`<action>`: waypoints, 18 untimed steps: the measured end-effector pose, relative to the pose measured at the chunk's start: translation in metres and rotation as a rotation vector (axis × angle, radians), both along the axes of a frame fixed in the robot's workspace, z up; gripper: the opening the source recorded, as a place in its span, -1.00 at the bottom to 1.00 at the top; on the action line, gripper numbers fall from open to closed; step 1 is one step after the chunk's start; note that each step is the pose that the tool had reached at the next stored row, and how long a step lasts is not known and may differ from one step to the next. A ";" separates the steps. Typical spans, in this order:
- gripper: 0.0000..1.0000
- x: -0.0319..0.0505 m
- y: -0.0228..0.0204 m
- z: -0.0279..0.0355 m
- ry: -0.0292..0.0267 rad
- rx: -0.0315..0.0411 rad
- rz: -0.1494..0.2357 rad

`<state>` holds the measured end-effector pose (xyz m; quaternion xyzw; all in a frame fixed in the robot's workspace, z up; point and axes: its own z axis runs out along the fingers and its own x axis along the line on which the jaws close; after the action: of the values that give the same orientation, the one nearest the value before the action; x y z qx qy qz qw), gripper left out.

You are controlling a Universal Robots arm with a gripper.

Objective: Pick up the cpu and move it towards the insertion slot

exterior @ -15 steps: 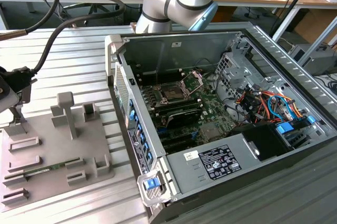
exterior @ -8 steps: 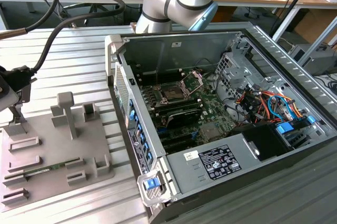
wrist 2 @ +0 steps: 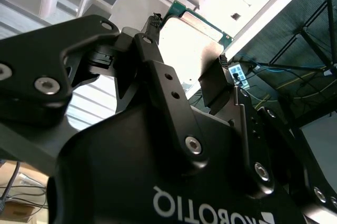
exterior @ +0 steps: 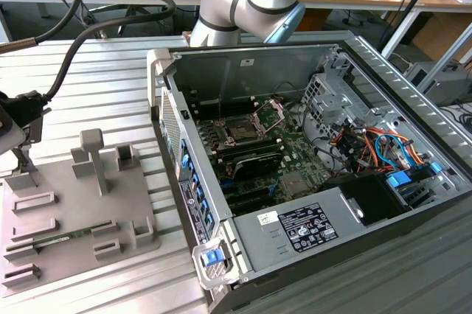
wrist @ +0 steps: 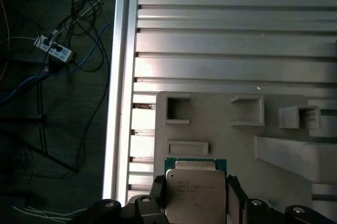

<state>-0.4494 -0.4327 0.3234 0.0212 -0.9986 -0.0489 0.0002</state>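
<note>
- First wrist view: the cpu lies silvery side up between the two black fingers of the gripper. One finger sits against each of two opposite edges, so the gripper is closed on the chip.
- The near part of the cpu is cut off by the frame and by the gripper body. It has left the surface beneath it.
- Under the cpu is a grey fixture plate with raised pockets. It sits close to one long edge of the slatted metal desk.
- Beyond that edge, a power strip and loose cables lie on the dark floor.
- In the second wrist view most of the cpu shows between the gripper's black fingers, with a green-rimmed far edge and a glaring, washed-out top.
- In the exterior view the gripper is half cut off at the exterior view's left edge, above the fixture plate, and the cpu cannot be made out there.
- The insertion slot is well apart from the cpu, on the green board inside the open computer case on the exterior view's right of the desk. Its metal frame is tilted up.
- A thin green memory stick lies on the fixture plate, near the plate's front edge.
</note>
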 end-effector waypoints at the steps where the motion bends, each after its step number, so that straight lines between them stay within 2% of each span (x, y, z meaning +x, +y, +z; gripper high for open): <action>1: 0.09 0.0000 0.0000 0.0003 -0.0001 0.0003 0.000; 18: 0.09 0.0000 0.0000 0.0041 0.0001 0.0047 0.000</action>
<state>-0.4494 -0.4327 0.3275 0.0211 -0.9985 -0.0512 0.0002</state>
